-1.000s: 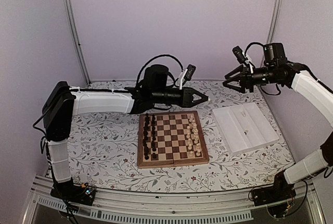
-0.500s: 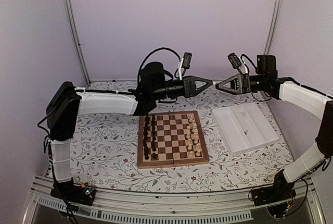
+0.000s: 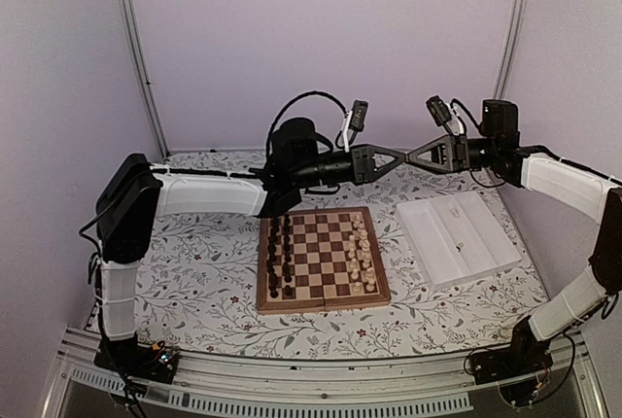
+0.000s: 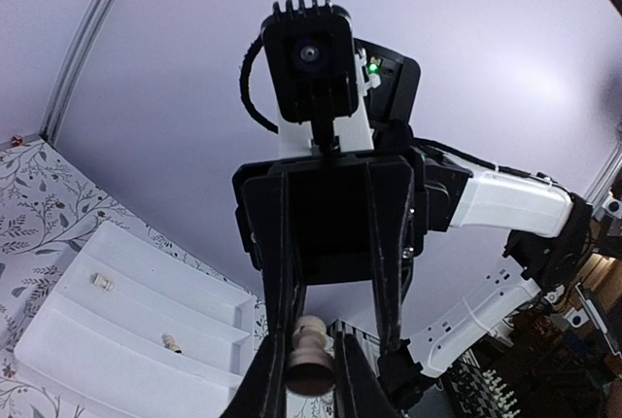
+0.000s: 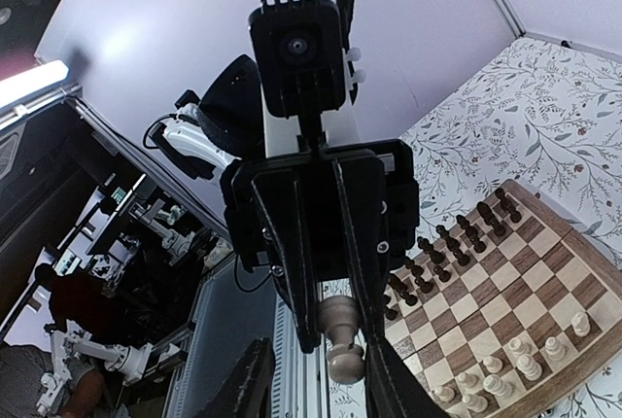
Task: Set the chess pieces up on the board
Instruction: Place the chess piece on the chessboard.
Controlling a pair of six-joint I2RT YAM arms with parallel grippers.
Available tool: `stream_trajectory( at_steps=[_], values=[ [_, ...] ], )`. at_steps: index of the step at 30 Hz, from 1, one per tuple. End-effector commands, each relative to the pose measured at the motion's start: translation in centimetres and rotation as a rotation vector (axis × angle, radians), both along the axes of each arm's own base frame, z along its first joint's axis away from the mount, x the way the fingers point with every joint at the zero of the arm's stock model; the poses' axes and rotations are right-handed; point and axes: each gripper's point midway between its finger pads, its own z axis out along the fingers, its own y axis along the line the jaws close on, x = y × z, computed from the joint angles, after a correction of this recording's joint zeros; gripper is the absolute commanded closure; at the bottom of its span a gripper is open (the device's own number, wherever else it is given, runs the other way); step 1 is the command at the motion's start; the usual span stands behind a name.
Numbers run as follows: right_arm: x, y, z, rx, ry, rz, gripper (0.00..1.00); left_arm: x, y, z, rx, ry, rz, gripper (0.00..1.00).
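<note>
The pale pawn (image 4: 311, 365) is hanging in the air over the far edge of the board (image 3: 321, 305). I'm seeing the left gripper (image 3: 393, 159) pinching it between its fingertips. The right gripper (image 3: 411, 157) is sitting nose to nose with it, jaws partly open and closing on either side of the pawn and not clamping it. The rest of the pale pieces (image 3: 362, 253) are lining the board's right two columns and the dark pieces (image 3: 281, 255) its left two. Just right of the board, the white ridged tray (image 3: 486, 243) is holding two small pieces (image 4: 100, 282).
</note>
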Motion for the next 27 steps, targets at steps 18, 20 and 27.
stream_trajectory(
  at_steps=[18,20,27],
  values=[
    [3.6,0.3,0.2,-0.204,-0.204,-0.171,1.00,0.5,4.5,1.3,0.139,-0.137,0.098,0.58],
    [4.3,1.2,-0.2,-0.317,-0.287,-0.197,1.00,1.5,7.2,0.9,0.228,-0.157,0.171,0.56],
    [7.3,5.1,-3.6,-0.666,-0.566,-0.163,0.99,5.0,18.6,-0.5,0.480,-0.177,0.492,0.55]
  ],
)
